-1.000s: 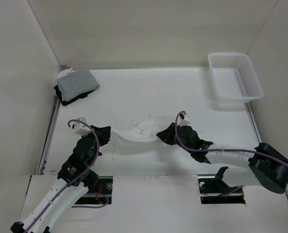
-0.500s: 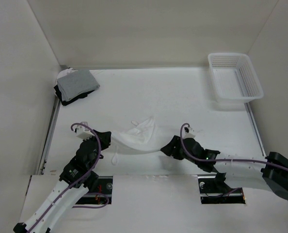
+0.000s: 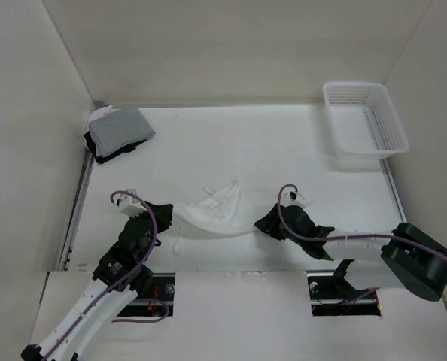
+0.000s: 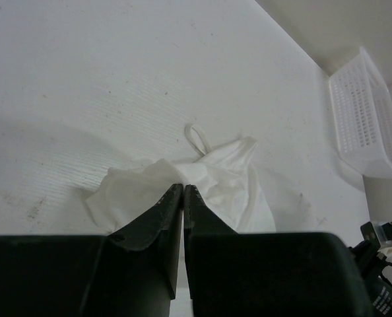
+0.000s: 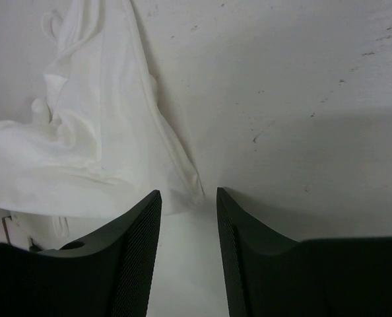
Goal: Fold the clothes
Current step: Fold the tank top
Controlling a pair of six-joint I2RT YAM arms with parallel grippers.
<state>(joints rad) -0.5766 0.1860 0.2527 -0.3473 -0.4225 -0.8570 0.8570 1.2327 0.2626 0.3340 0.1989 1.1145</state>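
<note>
At left gripper tips, shut jaws pinching thin white strappy fabric garment; right gripper jaws standing part-open, empty, just behind hem. Garment lying crumpled, folding barely starting.

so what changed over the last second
The right hand let go of the right end of the white garment and drew back toward the near edge; its jaws now stand open, the cloth's corner just ahead. The garment went slack. The left hand stays shut on the other end. The basket and gray pile did not move.

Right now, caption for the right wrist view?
Right gripper, jaws open, at the white garment's corner on the table.
</note>
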